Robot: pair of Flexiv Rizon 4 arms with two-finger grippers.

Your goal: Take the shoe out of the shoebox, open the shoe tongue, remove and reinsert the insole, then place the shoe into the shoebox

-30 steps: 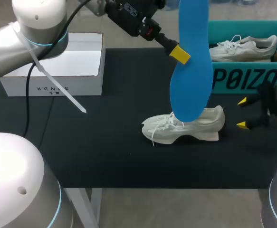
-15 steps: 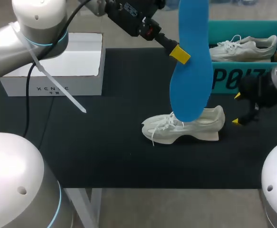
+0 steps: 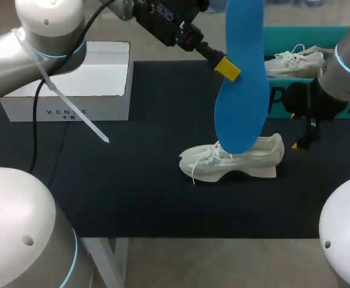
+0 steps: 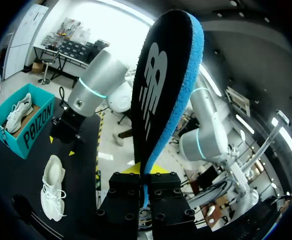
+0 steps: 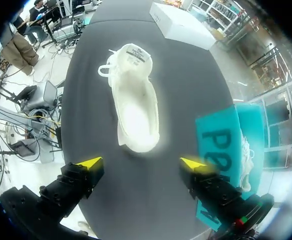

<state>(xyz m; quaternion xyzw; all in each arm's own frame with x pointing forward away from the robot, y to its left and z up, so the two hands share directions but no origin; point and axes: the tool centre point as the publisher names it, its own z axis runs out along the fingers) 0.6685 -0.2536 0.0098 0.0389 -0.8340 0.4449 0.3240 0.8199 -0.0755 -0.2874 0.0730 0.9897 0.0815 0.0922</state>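
Item: blue insole (image 3: 242, 90), out of shoe, hangs upright over counter (image 3: 132, 192), L pincer (image 3: 227, 68) clamped on its edge; posn same as 1 s ago. White shoe (image 3: 235, 161) sits on its sole mid-counter near teal shoebox (image 3: 278, 99), no insole inside; R pincer (image 5: 141, 163), fingers spread & empty, has swung in from the R edge to just beside the heel end. Reading: removal done, R prob. setting up to steady shoe for reinsertion.

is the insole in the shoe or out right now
Out. The left pincer is shut on the blue insole, holding it aloft; the right wrist view shows the white shoe with an empty opening.
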